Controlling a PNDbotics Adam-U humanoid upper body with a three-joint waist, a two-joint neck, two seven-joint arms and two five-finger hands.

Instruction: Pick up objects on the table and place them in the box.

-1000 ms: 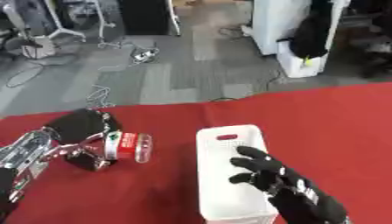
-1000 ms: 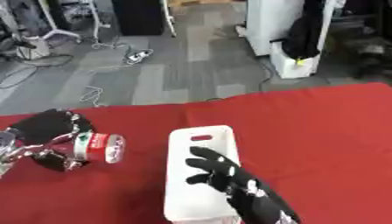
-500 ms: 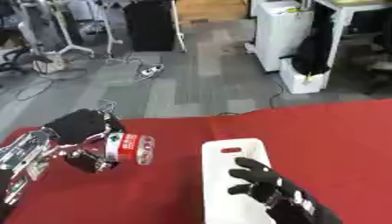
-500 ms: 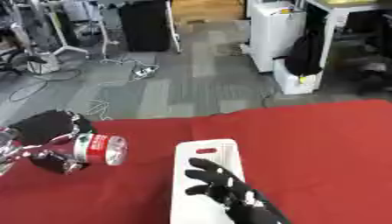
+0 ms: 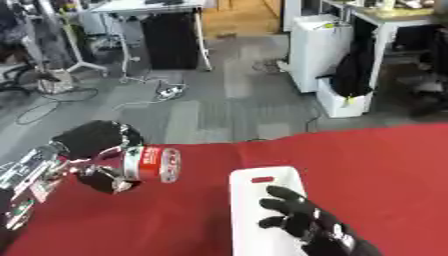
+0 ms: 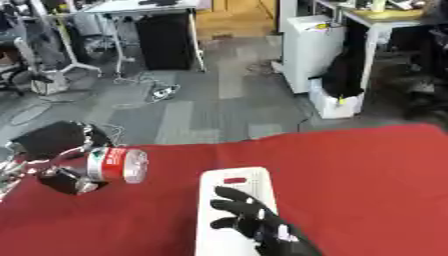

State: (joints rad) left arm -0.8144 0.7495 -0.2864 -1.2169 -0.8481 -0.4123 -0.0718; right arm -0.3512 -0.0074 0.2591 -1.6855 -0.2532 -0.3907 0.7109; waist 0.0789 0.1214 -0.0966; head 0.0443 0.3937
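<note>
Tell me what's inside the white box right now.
The white box shows only bare white floor at its far end. The right hand hovers open over its near part and hides the rest. The bottle is not in it; the left hand holds it off to the left.

The box (image 5: 262,200) sits on the desk (image 5: 385,165) at centre. The right hand (image 5: 297,220) hovers over it. To its left, the left hand (image 5: 92,160) holds a bottle (image 5: 153,163) sideways.

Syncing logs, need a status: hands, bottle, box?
Left hand shut on the red-labelled bottle, held left of the white box. Right hand open over the box. Nothing between bottle and box.
</note>
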